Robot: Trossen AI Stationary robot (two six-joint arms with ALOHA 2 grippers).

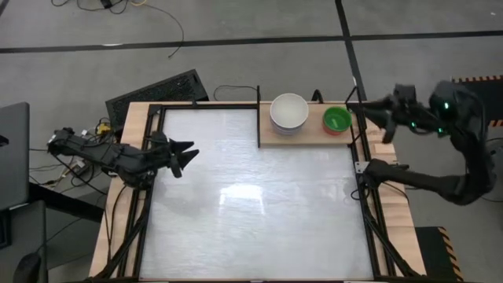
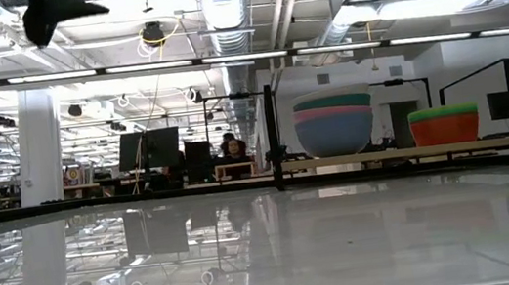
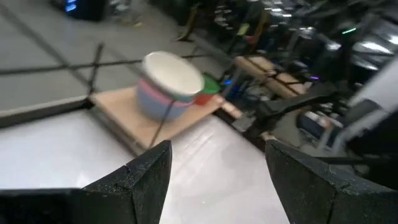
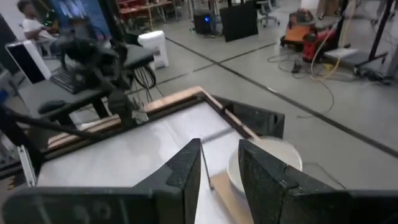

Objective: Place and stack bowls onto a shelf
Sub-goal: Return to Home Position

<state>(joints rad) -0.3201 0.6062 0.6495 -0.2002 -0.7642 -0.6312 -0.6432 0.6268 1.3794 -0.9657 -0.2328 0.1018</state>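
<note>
Wood shelf is sitting at 1 o'clock on the tabletop. It's carrying the tall stack topped by the white bowl and a short one topped by the green bowl. Your right end effector is hanging just off the shelf's 3 o'clock end, fingers barely parted and gripping nothing. If you're swinging it out carelessly, you're risking clipping the shelf and jolting that tall stack. Left end effector is waiting at 9 o'clock, spread wide and empty.
</note>
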